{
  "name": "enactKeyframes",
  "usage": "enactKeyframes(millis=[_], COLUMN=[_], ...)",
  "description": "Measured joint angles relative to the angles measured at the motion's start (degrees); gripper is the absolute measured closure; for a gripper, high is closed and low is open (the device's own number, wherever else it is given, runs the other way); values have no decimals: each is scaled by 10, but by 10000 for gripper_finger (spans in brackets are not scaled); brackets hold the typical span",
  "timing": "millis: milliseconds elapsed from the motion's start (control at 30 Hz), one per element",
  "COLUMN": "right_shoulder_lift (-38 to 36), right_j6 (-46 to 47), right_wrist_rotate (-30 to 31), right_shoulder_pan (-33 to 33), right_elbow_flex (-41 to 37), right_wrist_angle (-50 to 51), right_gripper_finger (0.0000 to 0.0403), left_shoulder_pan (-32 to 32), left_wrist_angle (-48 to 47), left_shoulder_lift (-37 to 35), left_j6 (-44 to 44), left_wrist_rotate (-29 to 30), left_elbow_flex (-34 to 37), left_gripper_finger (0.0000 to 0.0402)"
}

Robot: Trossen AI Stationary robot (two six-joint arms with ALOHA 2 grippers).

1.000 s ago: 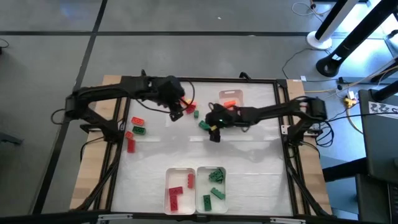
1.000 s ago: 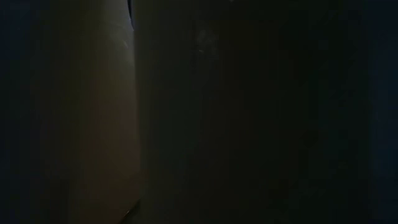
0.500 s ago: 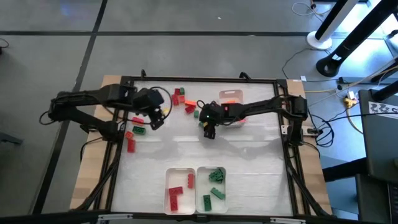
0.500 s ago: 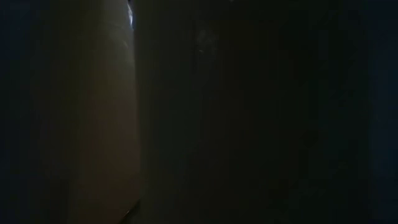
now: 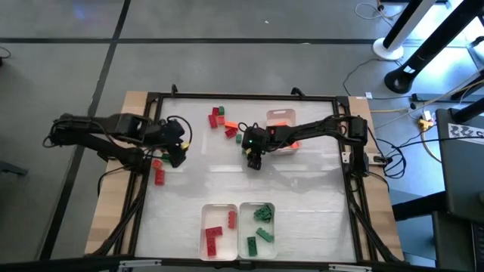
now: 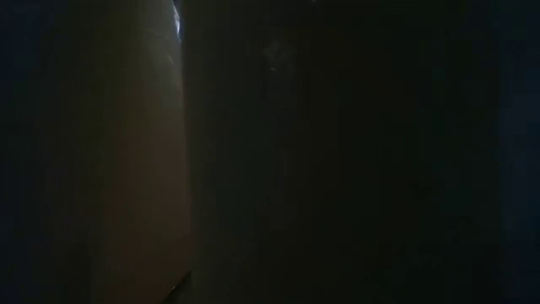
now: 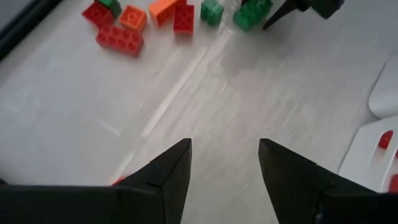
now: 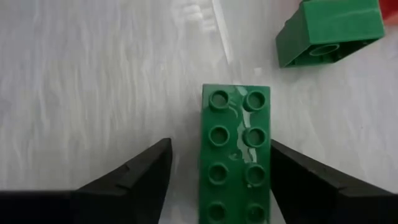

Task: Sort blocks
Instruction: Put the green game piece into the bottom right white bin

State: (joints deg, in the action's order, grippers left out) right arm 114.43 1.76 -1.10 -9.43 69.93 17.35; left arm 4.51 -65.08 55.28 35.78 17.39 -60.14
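Right tool (image 8: 214, 180): fingers spread wide, nothing clamped. A long green block (image 8: 235, 152), two studs across and at least four along, lies on the counter (image 8: 93, 81) directly between the two fingers. Its long axis runs straight ahead from the tool, parallel to the fingers. There is a visible gap on one side and little on the other, so the fingers straddle the narrow width. Judgement: the coming move turns on this alignment; closing should pinch the block across its short dimension, though the off-centre position may slide it before it seats. A second, shorter green block (image 8: 328, 31) lies ahead of the tool and off to one side, clear of the fingers.

Left tool (image 7: 224, 180): fingers partly apart, empty, over bare counter. The loose cluster lies well ahead of it, so the right arm is the nearer to the green block.

Count, as far as visible:
- Trays: three white; two side by side at the near edge, one just behind the right tool.
- Red tray (image 5: 215, 230): about three red blocks.
- Green tray (image 5: 257, 225): about four green blocks.
- Third tray (image 5: 280, 115): orange pieces, number unclear.
- Cluster ahead of the left tool: about three red, two orange, three green.
- Under the left arm: a few red and green, partly hidden.

The low view shows nothing usable.
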Motion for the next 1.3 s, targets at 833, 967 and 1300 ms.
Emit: enactKeyframes(millis=[833, 967, 1300], right_shoulder_lift=[-109, -134, -146], right_j6=[-23, -36, -38], right_wrist_rotate=[-108, -142, -150], right_shoulder_pan=[37, 82, 210], right_elbow_flex=[-4, -4, -3], right_wrist_angle=[-2, -1, 9], right_gripper_finger=[250, 258, 249], left_shoulder_pan=[12, 12, 11], left_wrist_angle=[-4, -4, -2], left_shoulder_lift=[-5, -5, -4], left_j6=[13, -13, -130], left_wrist_rotate=[-7, -8, -34], left_elbow_flex=[124, 164, 220], left_gripper_finger=[226, 226, 226])
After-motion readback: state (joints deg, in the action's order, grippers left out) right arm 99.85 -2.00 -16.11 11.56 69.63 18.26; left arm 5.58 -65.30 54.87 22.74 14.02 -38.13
